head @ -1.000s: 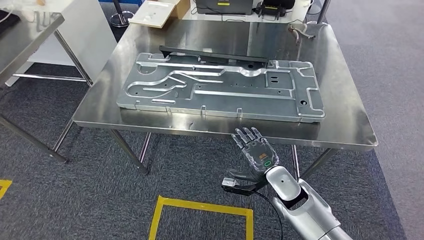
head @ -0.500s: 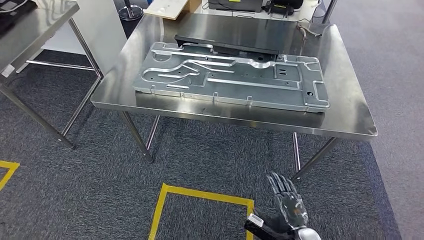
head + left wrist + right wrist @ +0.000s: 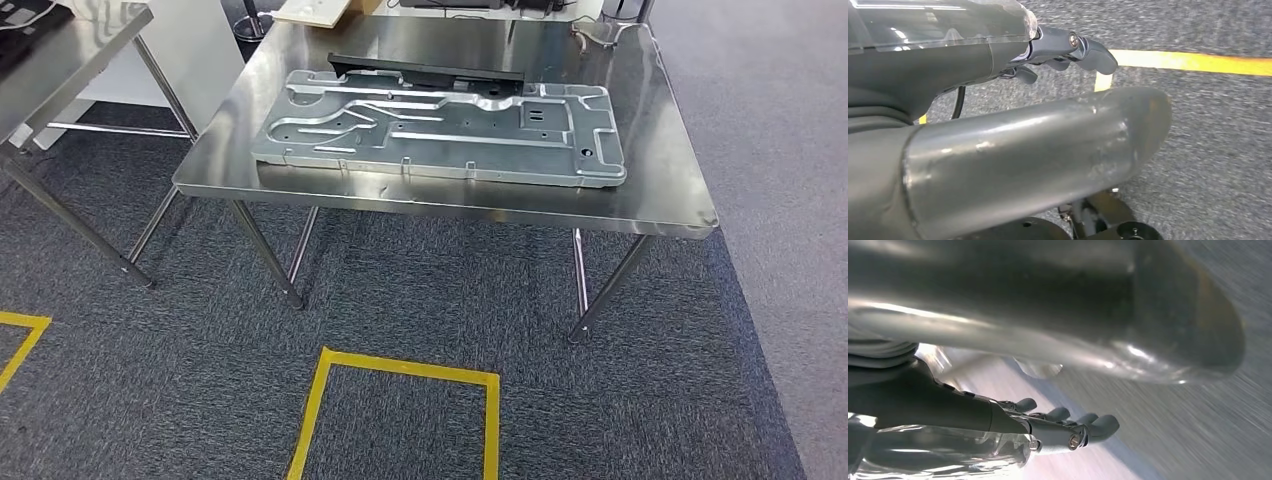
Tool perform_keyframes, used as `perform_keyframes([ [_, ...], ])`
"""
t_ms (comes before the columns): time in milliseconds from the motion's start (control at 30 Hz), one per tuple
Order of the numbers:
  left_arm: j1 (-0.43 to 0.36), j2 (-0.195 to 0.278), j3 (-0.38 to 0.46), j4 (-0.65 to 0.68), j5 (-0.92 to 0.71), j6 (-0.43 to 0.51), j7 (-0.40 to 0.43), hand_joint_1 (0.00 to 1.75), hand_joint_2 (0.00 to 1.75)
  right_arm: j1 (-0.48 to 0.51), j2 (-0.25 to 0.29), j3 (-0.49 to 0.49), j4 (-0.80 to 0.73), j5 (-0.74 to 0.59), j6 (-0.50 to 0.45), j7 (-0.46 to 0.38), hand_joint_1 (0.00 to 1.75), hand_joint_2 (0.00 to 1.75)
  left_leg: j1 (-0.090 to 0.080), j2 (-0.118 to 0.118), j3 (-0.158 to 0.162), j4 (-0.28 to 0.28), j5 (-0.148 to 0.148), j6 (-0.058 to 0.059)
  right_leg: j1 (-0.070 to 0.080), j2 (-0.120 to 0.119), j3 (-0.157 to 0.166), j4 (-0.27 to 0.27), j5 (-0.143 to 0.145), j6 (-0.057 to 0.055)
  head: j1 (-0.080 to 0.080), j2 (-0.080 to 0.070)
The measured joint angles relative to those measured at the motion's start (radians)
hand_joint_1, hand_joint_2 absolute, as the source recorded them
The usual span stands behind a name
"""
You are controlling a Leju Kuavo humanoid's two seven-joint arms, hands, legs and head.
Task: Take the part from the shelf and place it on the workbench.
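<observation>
The large pressed-metal part (image 3: 440, 126) lies flat on the steel worktop (image 3: 660, 190), its long side running along the front edge and set a little back from it, so the whole plate is borne by the surface and nothing overhangs. A dark narrow bar (image 3: 425, 70) lies just behind the part, along its far edge. By the look of it, the placing is done: the part rests on the worktop with no robot hand touching it. The left robot hand (image 3: 1068, 47) hangs over the grey carpet near a line of yellow floor tape (image 3: 1193, 62), holding nothing, its fingers stretched out and a little apart. The right robot hand (image 3: 1068, 427) likewise hangs free with fingers extended and nothing between them, over blurred floor. With both arms hanging low and off the part, this reads as the robot standing clear of the bench, perhaps ready to turn away.
</observation>
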Motion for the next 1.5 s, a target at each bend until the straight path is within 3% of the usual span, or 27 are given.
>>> perform_keyframes([
  [33,-0.001,0.000,0.002,0.000,0.000,0.000,0.000,0.00,0.00,-0.006,0.000,-0.034,0.029,-0.002,0.008,0.008,0.00,0.00,-0.001,0.000,0.022,0.003,0.025,0.004,0.002,0.000,-0.017,0.004,0.011,0.000,0.000,0.000],
  [100,-0.003,0.000,0.006,0.000,0.000,0.001,0.000,0.00,0.00,-0.018,0.002,-0.083,0.075,-0.002,0.014,0.017,0.00,0.00,-0.008,0.009,0.114,-0.087,0.082,0.018,0.006,-0.003,-0.048,0.012,0.031,0.000,0.000,0.000],
  [167,-0.011,0.000,0.009,0.000,0.000,0.001,0.000,0.00,0.00,-0.027,0.004,-0.119,0.111,-0.008,0.036,0.039,0.00,0.00,-0.018,0.032,0.227,-0.248,0.073,0.035,0.009,-0.010,-0.064,0.018,0.048,0.005,0.000,0.000],
  [233,-0.020,-0.001,0.010,0.000,0.000,0.002,0.002,0.00,0.00,-0.035,0.006,-0.158,0.141,-0.024,0.085,0.093,0.00,0.00,-0.027,0.039,0.275,-0.339,0.051,0.044,0.007,-0.024,-0.066,0.013,0.068,0.016,0.000,0.000],
  [300,-0.020,-0.003,0.012,0.000,0.000,0.002,0.006,0.00,0.00,-0.046,0.007,-0.206,0.168,-0.040,0.143,0.171,0.00,0.00,-0.027,0.026,0.263,-0.352,0.074,0.053,0.004,-0.032,-0.068,0.005,0.080,0.029,0.000,0.000],
  [333,-0.017,-0.004,0.012,0.000,0.000,0.002,0.008,0.00,0.00,-0.052,0.010,-0.231,0.179,-0.045,0.164,0.206,0.00,0.00,-0.024,0.021,0.251,-0.356,0.090,0.059,0.003,-0.025,-0.073,0.015,0.058,0.034,0.000,0.000],
  [433,-0.013,-0.006,0.013,0.000,0.000,0.002,0.010,0.00,0.00,-0.060,0.024,-0.292,0.201,-0.055,0.204,0.274,0.00,0.00,-0.020,0.006,0.199,-0.355,0.135,0.072,-0.002,0.002,-0.100,0.151,-0.101,0.044,0.000,0.000],
  [467,-0.013,-0.006,0.013,0.000,0.000,0.002,0.009,0.00,0.00,-0.062,0.030,-0.307,0.206,-0.059,0.215,0.286,0.00,0.00,-0.020,-0.001,0.180,-0.350,0.148,0.072,-0.002,0.004,-0.106,0.212,-0.135,0.046,0.000,0.000],
  [500,-0.012,-0.006,0.013,0.000,-0.001,0.002,0.006,0.00,0.00,-0.066,0.036,-0.322,0.211,-0.064,0.224,0.292,0.00,0.00,-0.019,-0.008,0.158,-0.344,0.161,0.070,-0.003,0.004,-0.104,0.260,-0.141,0.048,0.000,0.000],
  [533,-0.011,-0.008,0.013,0.000,-0.004,0.001,0.001,0.00,0.00,-0.070,0.044,-0.336,0.213,-0.069,0.233,0.293,0.00,0.00,-0.019,-0.015,0.135,-0.335,0.173,0.067,-0.004,0.005,-0.093,0.284,-0.122,0.049,0.000,0.000],
  [600,-0.008,-0.014,0.012,0.000,-0.014,0.000,-0.013,0.00,0.00,-0.079,0.060,-0.361,0.215,-0.076,0.246,0.279,0.00,0.00,-0.016,-0.030,0.086,-0.313,0.195,0.058,-0.009,0.019,-0.023,0.238,-0.063,0.049,0.000,0.000],
  [633,-0.008,-0.018,0.012,0.000,-0.018,0.000,-0.019,0.00,0.00,-0.083,0.068,-0.371,0.215,-0.074,0.252,0.265,0.00,0.00,-0.016,-0.038,0.064,-0.299,0.203,0.052,-0.011,0.040,0.038,0.168,-0.060,0.048,0.000,0.000],
  [700,-0.009,-0.024,0.011,-0.001,-0.022,0.000,-0.026,0.00,0.00,-0.087,0.083,-0.386,0.214,-0.063,0.260,0.233,0.00,0.00,-0.017,-0.055,0.031,-0.277,0.222,0.040,-0.011,0.079,0.141,0.022,-0.099,0.042,0.000,0.000],
  [733,-0.009,-0.025,0.010,-0.001,-0.022,0.000,-0.028,0.00,0.00,-0.088,0.089,-0.391,0.214,-0.056,0.263,0.220,0.00,0.00,-0.017,-0.063,0.022,-0.273,0.233,0.035,-0.009,0.086,0.164,-0.018,-0.117,0.039,0.000,0.000],
  [800,-0.007,-0.027,0.010,-0.001,-0.023,0.000,-0.028,0.00,0.00,-0.089,0.096,-0.400,0.215,-0.046,0.268,0.201,0.00,0.00,-0.014,-0.081,0.008,-0.276,0.258,0.023,-0.006,0.066,0.155,-0.025,-0.112,0.028,0.000,0.000],
  [867,-0.002,-0.029,0.011,-0.002,-0.023,0.001,-0.027,0.00,0.00,-0.088,0.098,-0.406,0.215,-0.039,0.274,0.190,0.00,0.00,-0.011,-0.073,-0.011,-0.253,0.225,0.012,-0.007,0.038,0.132,-0.023,-0.089,0.014,0.000,0.000],
  [967,0.000,-0.031,0.011,-0.002,-0.022,0.002,-0.026,0.00,0.00,-0.086,0.097,-0.413,0.215,-0.033,0.277,0.184,0.00,0.00,-0.005,-0.028,-0.041,-0.096,0.064,-0.002,-0.006,-0.004,0.086,-0.018,-0.054,0.003,0.000,0.000],
  [1000,0.000,-0.031,0.011,-0.002,-0.022,0.002,-0.025,0.00,0.00,-0.085,0.096,-0.415,0.215,-0.032,0.278,0.184,0.00,0.00,-0.003,-0.020,-0.043,-0.037,0.038,-0.006,-0.005,-0.019,0.067,-0.014,-0.043,0.003,0.000,0.000],
  [1033,-0.001,-0.031,0.011,-0.002,-0.022,0.002,-0.024,0.00,0.00,-0.085,0.093,-0.416,0.215,-0.030,0.279,0.184,0.00,0.00,-0.001,-0.015,-0.036,0.004,0.040,-0.010,-0.004,-0.033,0.047,-0.008,-0.032,0.005,0.000,0.000],
  [1100,0.000,-0.031,0.011,-0.002,-0.022,0.003,-0.020,0.00,0.00,-0.088,0.088,-0.418,0.215,-0.024,0.286,0.186,0.00,0.00,0.003,-0.004,0.019,-0.001,0.096,-0.013,-0.004,-0.059,0.006,0.008,-0.014,0.009,0.000,0.000],
  [1167,-0.002,-0.032,0.011,-0.002,-0.022,0.003,-0.016,0.00,0.00,-0.093,0.085,-0.420,0.215,-0.017,0.294,0.192,0.00,0.00,0.004,0.032,0.138,-0.125,0.111,-0.010,-0.003,-0.078,-0.024,0.025,0.001,0.018,0.000,0.000],
  [1233,-0.010,-0.033,0.011,-0.003,-0.022,0.004,-0.015,0.00,0.00,-0.097,0.085,-0.422,0.216,-0.012,0.300,0.203,0.00,0.00,-0.002,0.063,0.232,-0.260,0.069,0.002,-0.001,-0.100,-0.038,0.035,0.017,0.031,0.000,0.000],
  [1300,-0.011,-0.033,0.011,-0.003,-0.022,0.005,-0.015,0.00,0.00,-0.100,0.085,-0.426,0.217,-0.010,0.307,0.217,0.00,0.00,-0.007,0.056,0.242,-0.310,0.058,0.020,-0.002,-0.121,-0.045,0.033,0.036,0.045,0.000,0.000],
  [1333,-0.007,-0.034,0.011,-0.003,-0.022,0.005,-0.015,0.00,0.00,-0.102,0.085,-0.429,0.217,-0.009,0.310,0.222,0.00,0.00,-0.007,0.049,0.230,-0.311,0.068,0.030,-0.005,-0.113,-0.050,0.035,0.034,0.053,0.000,0.000],
  [1400,0.002,-0.036,0.012,-0.003,-0.022,0.005,-0.014,0.00,0.00,-0.099,0.088,-0.433,0.217,-0.009,0.313,0.229,0.00,0.00,-0.007,0.035,0.205,-0.314,0.096,0.048,-0.007,-0.059,-0.063,0.074,-0.031,0.063,0.000,0.000],
  [1467,0.002,-0.037,0.012,-0.003,-0.022,0.005,-0.014,0.00,0.00,-0.092,0.095,-0.436,0.218,-0.008,0.315,0.235,0.00,0.00,-0.013,0.016,0.172,-0.313,0.123,0.061,-0.007,-0.007,-0.081,0.175,-0.139,0.061,0.000,0.000],
  [1500,0.001,-0.037,0.012,-0.003,-0.022,0.005,-0.016,0.00,0.00,-0.090,0.099,-0.437,0.218,-0.007,0.317,0.237,0.00,0.00,-0.017,0.003,0.154,-0.311,0.137,0.065,-0.004,0.003,-0.087,0.231,-0.172,0.058,0.000,0.000],
])
